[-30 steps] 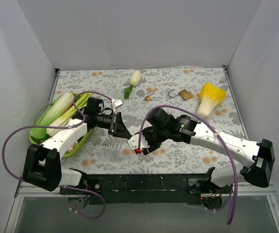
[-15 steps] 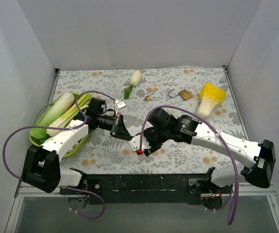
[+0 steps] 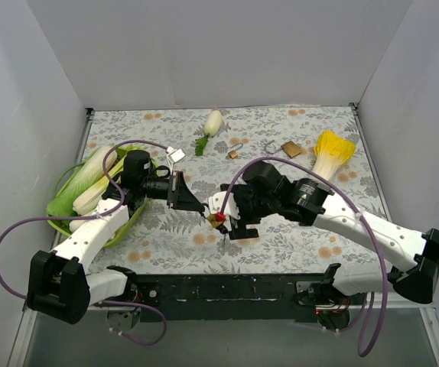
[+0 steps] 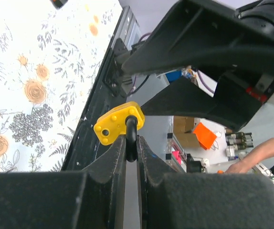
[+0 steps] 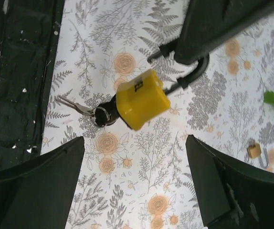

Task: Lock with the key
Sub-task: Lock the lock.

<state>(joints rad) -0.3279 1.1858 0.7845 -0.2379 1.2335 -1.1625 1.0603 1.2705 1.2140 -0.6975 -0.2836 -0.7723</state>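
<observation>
A yellow padlock (image 3: 217,221) hangs above the table between the two arms. My left gripper (image 4: 131,148) is shut on its black shackle (image 4: 131,136), and the yellow body (image 4: 118,122) shows just past the fingertips. In the right wrist view the padlock (image 5: 142,99) tilts below the left gripper (image 5: 213,24). A black-headed key (image 5: 106,114) sits in its lower end, with spare keys (image 5: 75,105) on a ring. My right gripper (image 5: 134,143) stands wide open just short of the padlock, touching nothing.
A green basket (image 3: 60,205) with leafy cabbages stands at the left. A white radish (image 3: 212,122), two small brass padlocks (image 3: 290,149) (image 3: 235,152) and a yellow chicory (image 3: 328,153) lie along the far side. The table's black front rail (image 3: 227,287) runs below the grippers.
My left gripper has shut on the padlock's shackle. My right gripper has let go of the padlock and opened wide. Both arms and the padlock have shifted slightly away from the front edge.
</observation>
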